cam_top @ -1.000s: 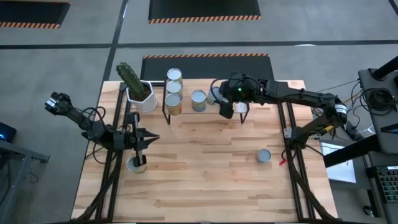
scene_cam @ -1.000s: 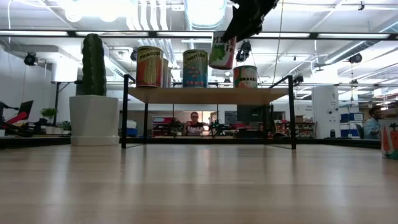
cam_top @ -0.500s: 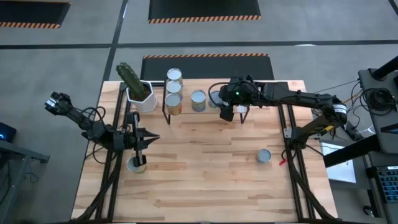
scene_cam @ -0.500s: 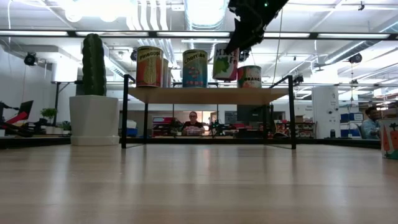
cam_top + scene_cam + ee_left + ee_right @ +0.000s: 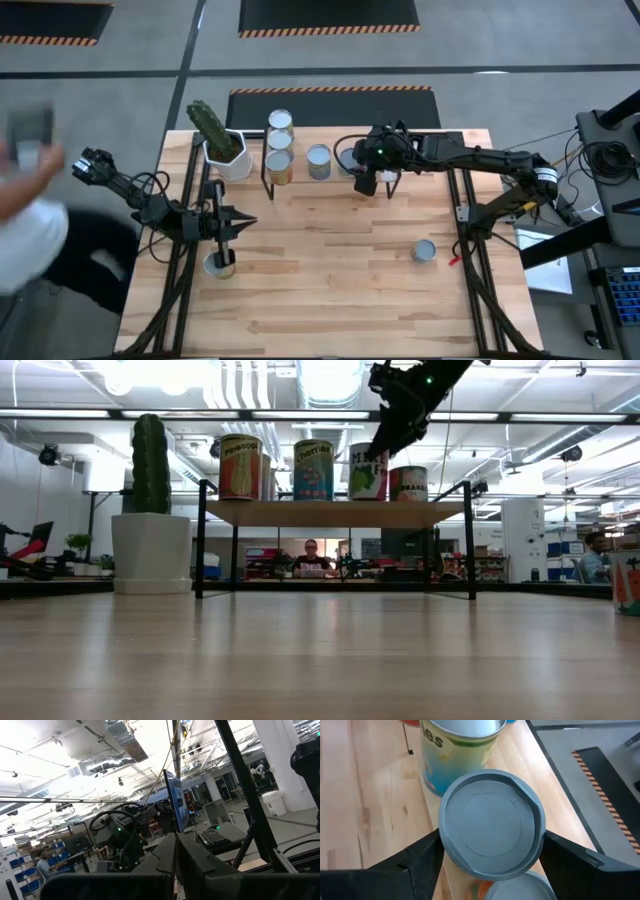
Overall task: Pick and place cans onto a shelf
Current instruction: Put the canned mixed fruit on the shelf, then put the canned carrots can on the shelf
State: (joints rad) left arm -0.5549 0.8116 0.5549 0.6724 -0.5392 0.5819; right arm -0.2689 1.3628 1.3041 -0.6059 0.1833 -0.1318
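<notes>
Can (image 5: 490, 827) sits between right end effector (image 5: 490, 865) fingers.

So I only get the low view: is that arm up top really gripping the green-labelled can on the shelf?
Observer: Yes. In the right wrist view the right gripper has a finger pressed against each side of the green-labelled can, just below its grey lid.
Visitor: And where is the other arm? I can't find it.
Observer: From above, the left gripper is at the table's left edge, shut and holding nothing.
Visitor: Any cans I'm missing?
Observer: One. A silver-topped can stands on the table right beside the left arm.
</notes>
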